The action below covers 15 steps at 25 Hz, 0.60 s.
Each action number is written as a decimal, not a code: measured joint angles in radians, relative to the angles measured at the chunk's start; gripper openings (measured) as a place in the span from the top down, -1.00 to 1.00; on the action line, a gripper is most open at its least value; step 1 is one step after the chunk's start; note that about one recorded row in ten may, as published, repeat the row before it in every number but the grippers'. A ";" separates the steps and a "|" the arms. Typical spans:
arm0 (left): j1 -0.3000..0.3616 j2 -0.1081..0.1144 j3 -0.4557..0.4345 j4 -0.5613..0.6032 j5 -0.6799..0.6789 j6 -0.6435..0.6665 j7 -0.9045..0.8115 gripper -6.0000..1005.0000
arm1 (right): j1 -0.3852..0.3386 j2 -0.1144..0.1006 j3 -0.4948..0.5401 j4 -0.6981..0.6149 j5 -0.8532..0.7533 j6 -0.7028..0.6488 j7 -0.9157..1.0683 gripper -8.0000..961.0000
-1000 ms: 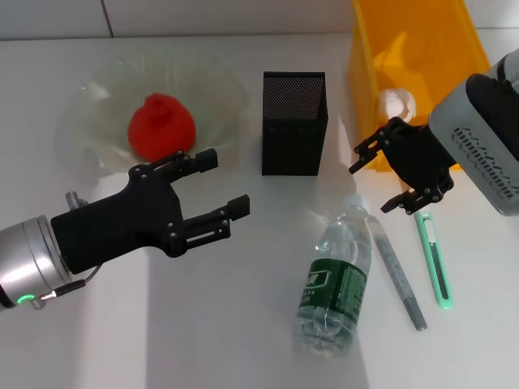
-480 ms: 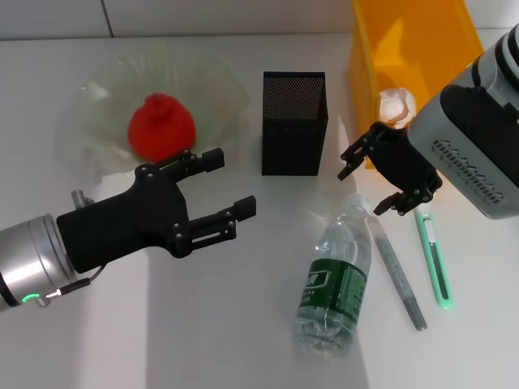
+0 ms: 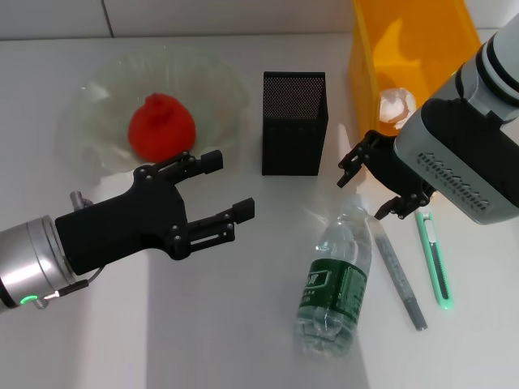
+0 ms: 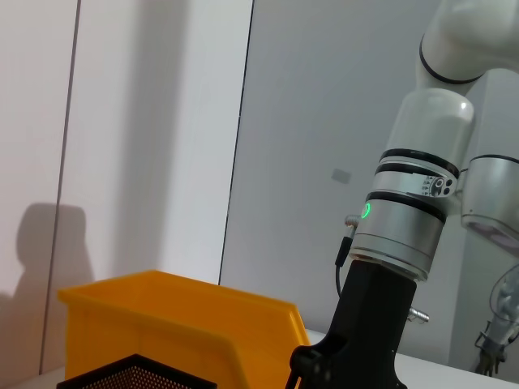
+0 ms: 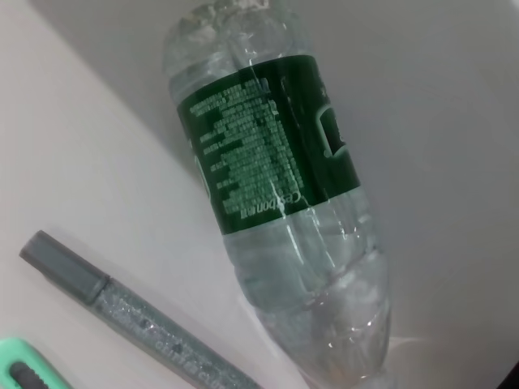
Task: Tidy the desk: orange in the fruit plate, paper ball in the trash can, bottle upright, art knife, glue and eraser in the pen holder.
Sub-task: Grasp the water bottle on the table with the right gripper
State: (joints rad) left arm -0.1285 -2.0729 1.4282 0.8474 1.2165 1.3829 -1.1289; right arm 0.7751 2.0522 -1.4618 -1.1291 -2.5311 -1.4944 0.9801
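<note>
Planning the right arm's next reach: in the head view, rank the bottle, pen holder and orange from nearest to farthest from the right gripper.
1. Bottle, lying just below the right gripper.
2. Pen holder, upright toward the middle.
3. Orange, in the fruit plate on the far left.

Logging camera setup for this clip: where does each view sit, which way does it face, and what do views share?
Head view: high, looking down at the desk; left gripper and right gripper, jaws open, show.
Left wrist view: low, looking across at the trash can and pen holder; the right arm shows.
Right wrist view: above the lying bottle, looking down; no own body shows.
Shared: head and right wrist both show the bottle.
</note>
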 joint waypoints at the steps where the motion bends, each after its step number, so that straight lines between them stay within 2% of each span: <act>1: 0.000 0.000 0.000 0.000 0.000 -0.001 0.000 -0.59 | 0.002 0.000 -0.001 0.004 0.000 0.001 0.000 -0.37; 15: 0.004 -0.003 0.000 -0.001 0.000 -0.004 0.000 -0.59 | 0.023 0.002 -0.003 0.037 0.000 0.011 -0.002 -0.37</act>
State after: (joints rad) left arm -0.1243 -2.0755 1.4280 0.8466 1.2165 1.3789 -1.1290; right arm 0.7983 2.0540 -1.4653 -1.0921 -2.5314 -1.4833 0.9777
